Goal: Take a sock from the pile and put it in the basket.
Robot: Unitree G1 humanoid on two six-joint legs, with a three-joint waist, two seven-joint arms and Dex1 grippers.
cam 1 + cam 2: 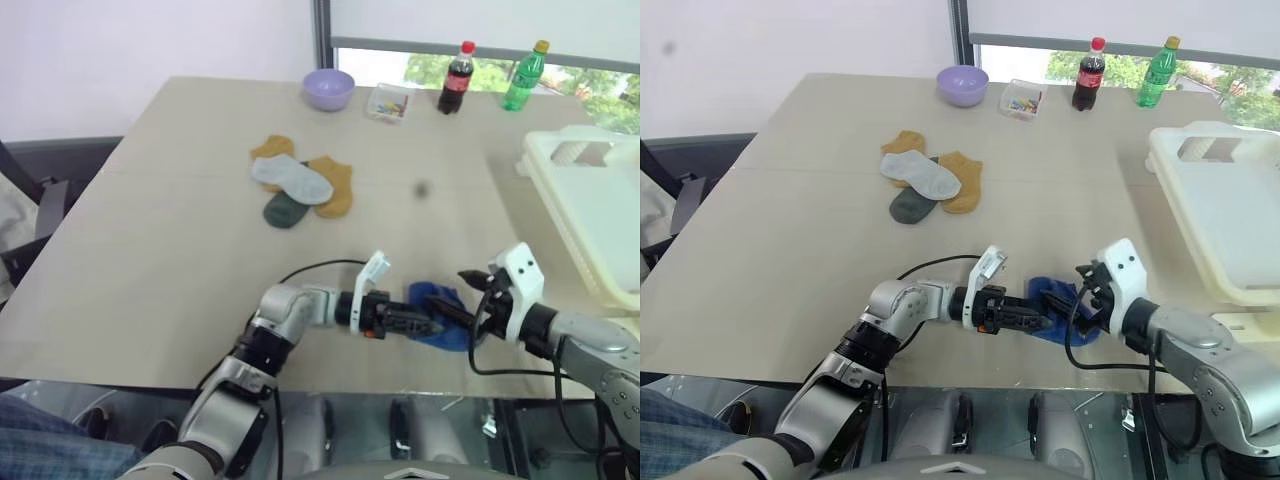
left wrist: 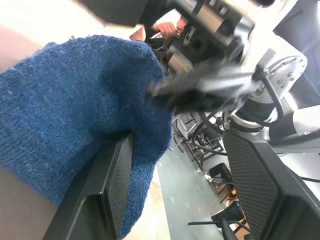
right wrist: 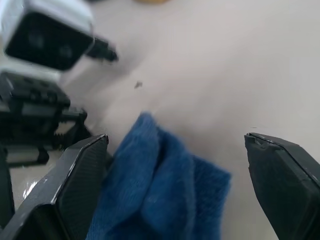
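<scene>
- Pale beige bench (image 1: 180, 260) runs up to a white wall and a window; its near edge is where both arms meet.
- Left gripper (image 1: 425, 322) lies level and points toward the robot's right, its fingers (image 2: 112, 185) part-way open; one finger presses the underside of a blue sock (image 1: 440, 312), the other stands clear of the cloth, so a firm grip cannot be told.
- Right gripper (image 1: 472, 303) faces the left one from the other side, its fingers (image 3: 75, 185) spread wide with the blue sock lying between them, up against the left pad but clear of the right one in the right wrist view.
- Blue sock sits bunched near the bench's front edge, between the two grippers, well apart from the pile and outside the basket.
- Pile (image 1: 298, 185) lies farther back toward the middle of the bench: a light grey sock on top of two mustard-orange ones, a dark green one tucked at its near side.
- Basket (image 1: 590, 215), cream-white with a thick rim and a handle slot, stands at the bench's right edge, well apart from the pile.
- Along the far edge stand a lilac bowl (image 1: 329, 88), a small clear box (image 1: 388, 103) of coloured bits, a dark cola bottle (image 1: 458, 78) with a red cap and a green bottle (image 1: 526, 76) with a yellow cap.
</scene>
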